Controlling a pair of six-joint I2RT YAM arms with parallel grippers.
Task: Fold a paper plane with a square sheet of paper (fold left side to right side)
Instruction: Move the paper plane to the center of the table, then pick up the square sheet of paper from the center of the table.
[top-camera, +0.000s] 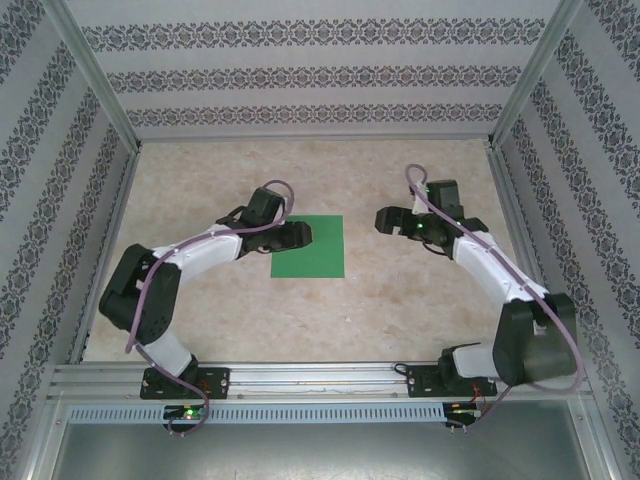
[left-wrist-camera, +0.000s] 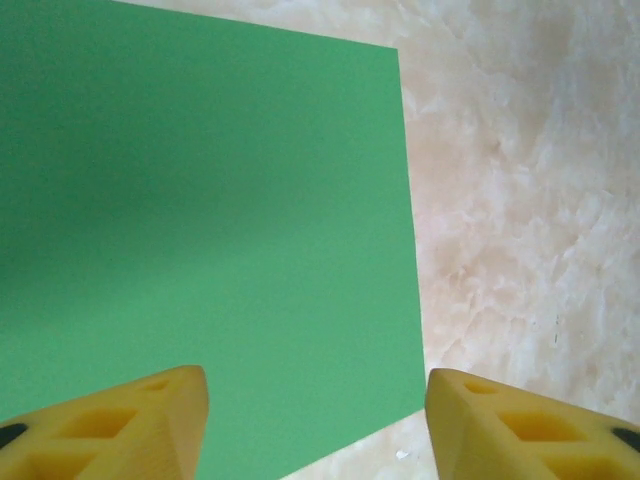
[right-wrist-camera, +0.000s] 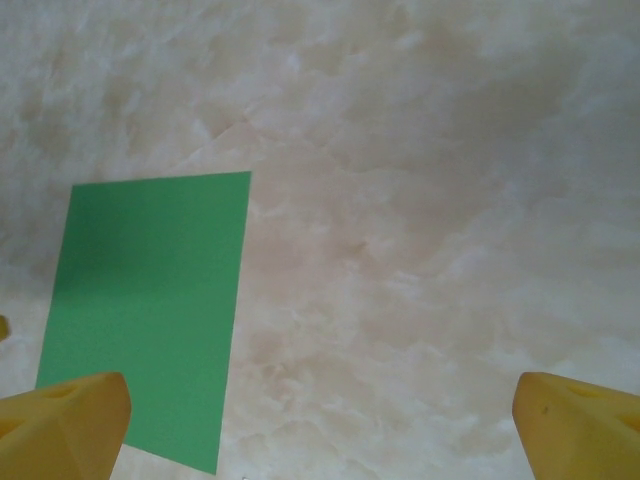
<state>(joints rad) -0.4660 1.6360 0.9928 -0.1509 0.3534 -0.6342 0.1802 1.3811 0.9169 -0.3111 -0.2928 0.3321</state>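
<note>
square sheet of paper (top-camera: 315, 252): plain bright green, lying flat and unfolded near the middle of the table (top-camera: 420, 300), edges roughly square to the table's sides
table: pale marbled beige surface, bare around the sheet
left gripper (top-camera: 296, 235): low over the sheet's left edge, pointing towards the right side of the table
left gripper's fingers (left-wrist-camera: 130, 420): yellow and apart, with nothing clamped between them; in the left wrist view one tip sits over the green paper and the other over bare table just past the sheet's edge, near a corner; whether either tip touches the paper cannot be told
right gripper (top-camera: 386, 221): to the right of the sheet and clear of it, pointing left towards it
right gripper's fingers (right-wrist-camera: 70, 420): yellow and spread wide, with only table between them; in the right wrist view the sheet lies ahead and off to one side, one tip overlapping its near corner in the picture
enclosure walls (top-camera: 300, 75): pale, with dark patterned bands, on three sides of the table
metal rail (top-camera: 320, 375): along the near edge, carrying both arm bases
</note>
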